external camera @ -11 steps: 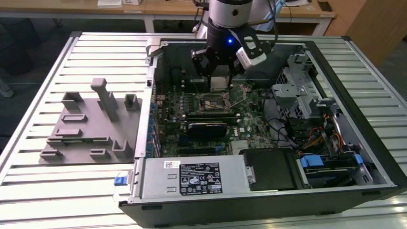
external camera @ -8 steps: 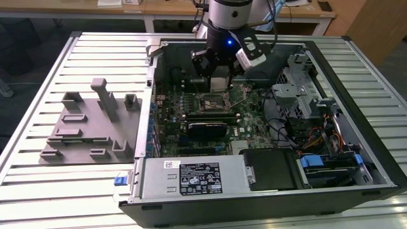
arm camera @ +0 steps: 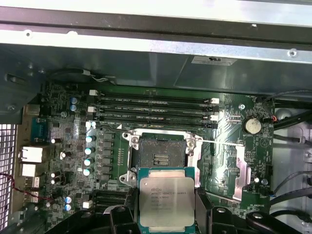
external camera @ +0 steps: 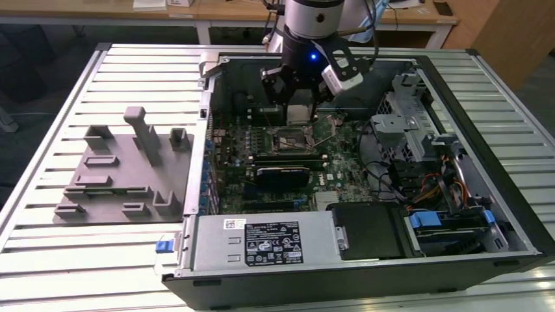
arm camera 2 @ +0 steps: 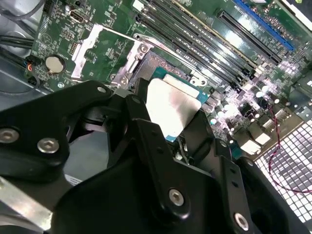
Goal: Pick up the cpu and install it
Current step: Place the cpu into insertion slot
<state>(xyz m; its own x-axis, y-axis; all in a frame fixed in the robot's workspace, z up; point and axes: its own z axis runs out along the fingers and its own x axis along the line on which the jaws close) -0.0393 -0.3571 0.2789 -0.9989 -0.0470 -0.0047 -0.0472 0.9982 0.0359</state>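
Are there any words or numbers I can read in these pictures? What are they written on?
No print here is clear enough to quote.
Grey lines of print on the cpu, held in the gripper: too small.
White print and signs on the black label of the power supply box: too small.
Small white sticker beside that label: blurred.
White lettering on the memory slots: too small.
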